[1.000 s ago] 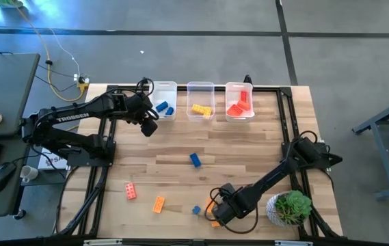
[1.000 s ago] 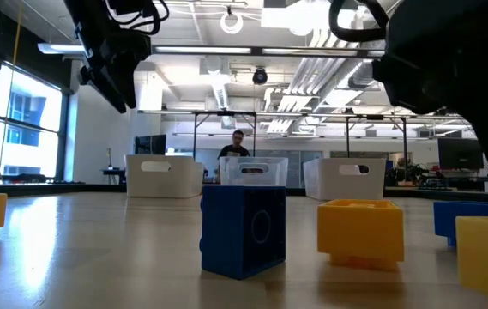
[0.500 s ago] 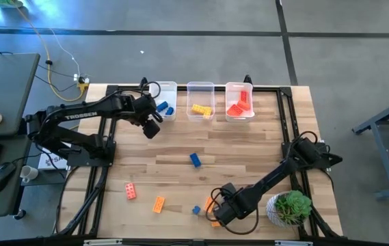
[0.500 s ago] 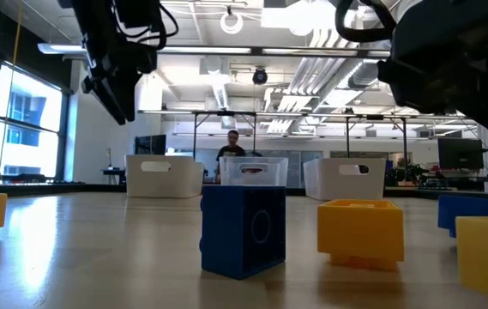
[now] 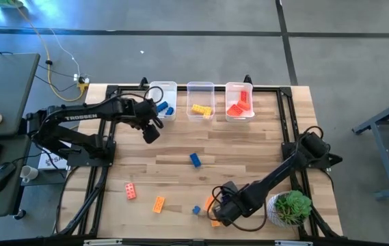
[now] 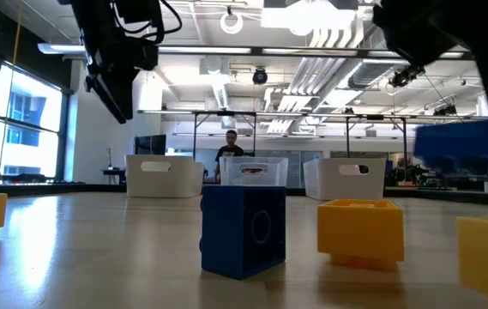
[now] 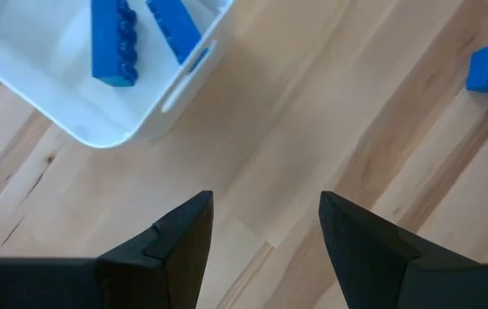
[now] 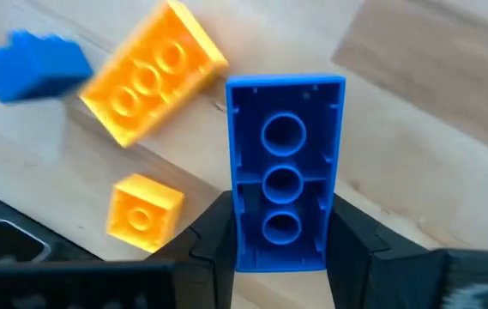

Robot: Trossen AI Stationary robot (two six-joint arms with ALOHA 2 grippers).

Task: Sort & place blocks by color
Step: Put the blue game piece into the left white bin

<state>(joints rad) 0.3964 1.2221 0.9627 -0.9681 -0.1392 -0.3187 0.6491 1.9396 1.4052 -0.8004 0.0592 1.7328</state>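
Note:
My right gripper [image 5: 216, 212] hangs over the table's near edge, shut on a blue block [image 8: 283, 172] whose hollow underside faces the wrist camera. The block shows as a blue blur [image 6: 460, 150] above the table. Below it lie an orange block [image 8: 153, 73], a small orange block [image 8: 145, 213] and a small blue block [image 8: 33, 64]. Loose on the wood are a blue block [image 5: 195, 159], a red block [image 5: 131, 191] and an orange block [image 5: 158, 203]. My left gripper [image 5: 152, 132] stands open [image 7: 265, 202] above bare wood beside the bin of blue blocks [image 7: 132, 43]. My right gripper pinches the blue block's two long sides [image 8: 237, 225] between its two fingers [image 8: 213, 236], at the end of the block nearest the wrist. The fingers point down at a steep slant. The block is lifted clear of the table and sticks out past the fingertips.
Two white bins with a clear one between them stand in a row at the far edge: blue blocks [image 5: 163, 101], yellow blocks [image 5: 199, 101], red blocks [image 5: 239, 101]. A potted plant [image 5: 290, 207] stands at the near right corner, close to my right arm. Black frame rails run along the table's left and right sides.
My right gripper has risen from the table with the blue block, which stood on the wood at the low view's right and now hangs clear. My left gripper has drifted a little from the blue bin toward the near edge.

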